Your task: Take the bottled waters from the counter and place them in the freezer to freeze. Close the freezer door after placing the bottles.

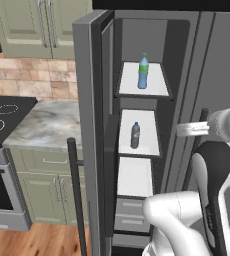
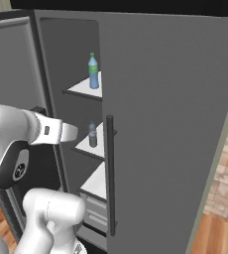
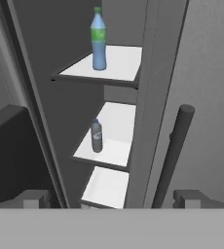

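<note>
Since both bottles, blue (image 1: 143, 71) and grey (image 1: 135, 135), stood on freezer shelves, your gripper (image 3: 114, 198) hung wide open, holding nothing; you needed to push the door (image 1: 89, 135) shut gently.

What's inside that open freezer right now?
A blue bottle stands on the top shelf, a grey bottle on the next. The drawers' contents are hidden.
</note>
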